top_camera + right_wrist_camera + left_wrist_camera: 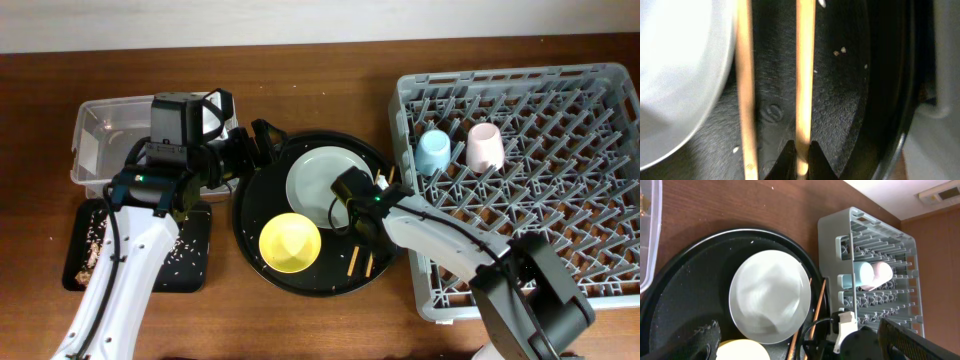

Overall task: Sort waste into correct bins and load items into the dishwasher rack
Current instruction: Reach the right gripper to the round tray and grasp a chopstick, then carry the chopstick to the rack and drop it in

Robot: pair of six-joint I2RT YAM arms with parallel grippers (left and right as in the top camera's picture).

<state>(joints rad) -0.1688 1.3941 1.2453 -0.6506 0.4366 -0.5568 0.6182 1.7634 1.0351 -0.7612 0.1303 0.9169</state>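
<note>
My right gripper (350, 208) is low over the round black tray and shut on one wooden chopstick (803, 75). The second chopstick (745, 100) lies beside it on the tray, next to the pale plate (325, 180). The yellow bowl (290, 243) sits in front of the plate. My left gripper (260, 143) is open and empty above the tray's far left rim. The light-blue cup (433, 152) and the pink cup (484, 146) stand in the grey rack (600, 95). Food scraps and rice (95, 240) lie in the shallow black tray (195, 262). The tissue and the wrapper are not visible.
The round black tray (250, 205) sits between the bins and the rack. The clear tub (100, 120) stands at the far left, behind the shallow black tray. In the left wrist view, the plate (770, 295), the bowl (742, 351) and the rack (875, 235) show.
</note>
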